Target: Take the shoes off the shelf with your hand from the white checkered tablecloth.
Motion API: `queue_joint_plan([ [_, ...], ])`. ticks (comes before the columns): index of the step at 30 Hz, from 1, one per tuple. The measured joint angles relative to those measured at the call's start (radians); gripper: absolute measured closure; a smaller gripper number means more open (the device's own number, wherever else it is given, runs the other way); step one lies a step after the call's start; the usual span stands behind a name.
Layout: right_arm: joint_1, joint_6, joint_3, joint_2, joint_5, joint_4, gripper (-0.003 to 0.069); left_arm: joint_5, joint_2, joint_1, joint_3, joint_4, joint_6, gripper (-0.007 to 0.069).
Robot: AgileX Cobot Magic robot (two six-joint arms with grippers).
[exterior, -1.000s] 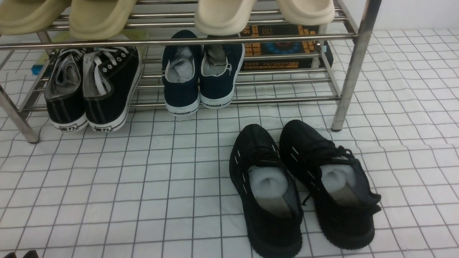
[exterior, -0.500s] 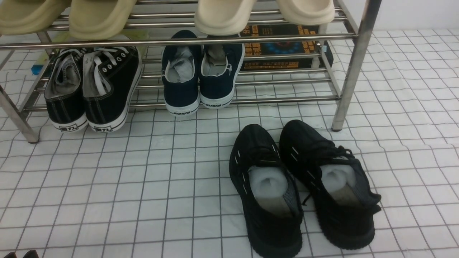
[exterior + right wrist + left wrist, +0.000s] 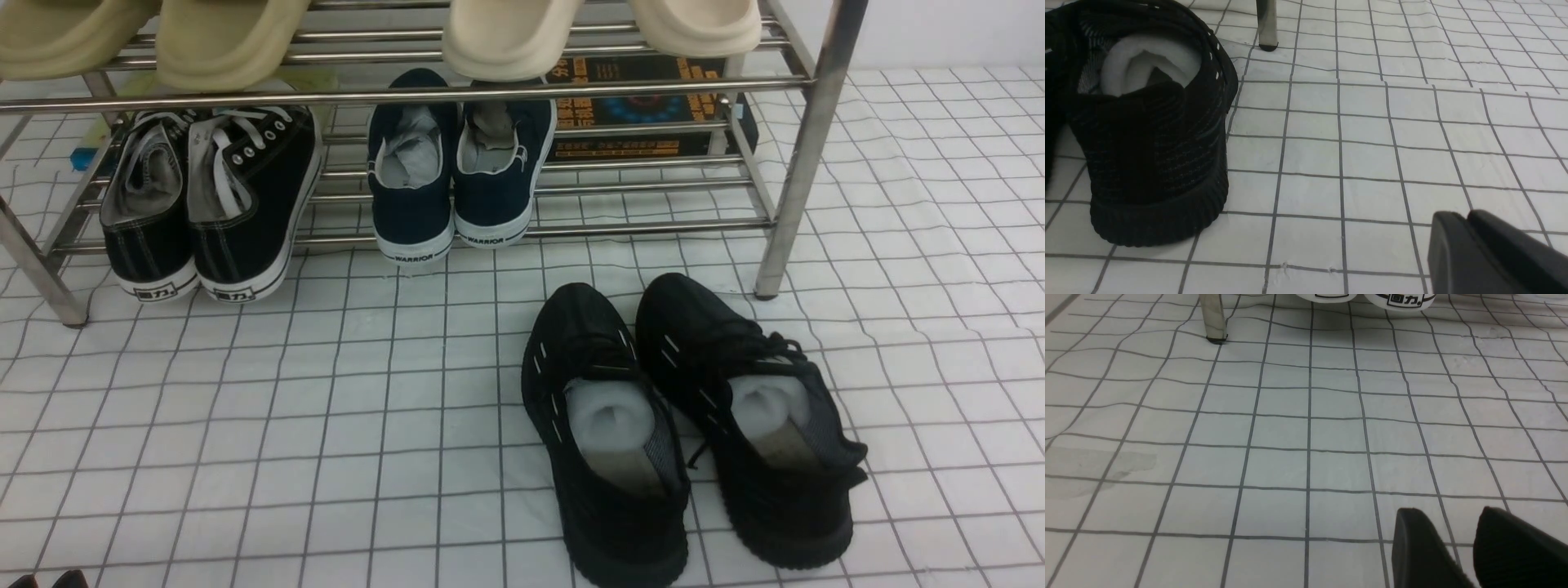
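The pair of all-black knit shoes (image 3: 686, 425), stuffed with white paper, stands on the white checkered tablecloth (image 3: 326, 425), just in front of the right leg of the steel shelf (image 3: 800, 163). In the right wrist view the heel of one black shoe (image 3: 1155, 143) is close by, and my right gripper (image 3: 1461, 214) is shut and empty, low over the cloth beside it. My left gripper (image 3: 1449, 510) is slightly open and empty over bare cloth; only its tips (image 3: 46, 581) show at the front view's bottom left corner. The right gripper is out of the front view.
Black canvas sneakers with white soles (image 3: 212, 204) and navy WARRIOR shoes (image 3: 453, 180) sit on the shelf's low tier. Beige slippers (image 3: 229, 41) lie on the tier above. A dark printed box (image 3: 645, 106) stands behind. Shelf legs show in the wrist views (image 3: 1212, 318) (image 3: 1265, 24).
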Motion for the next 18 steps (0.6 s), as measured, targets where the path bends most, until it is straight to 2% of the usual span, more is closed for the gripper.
queue_joint_plan([
  [18, 0.0, 0.0, 0.0, 0.0, 0.0, 0.0, 0.0569, 0.0, 0.0, 0.0, 0.0, 0.0, 0.0, 0.0385],
])
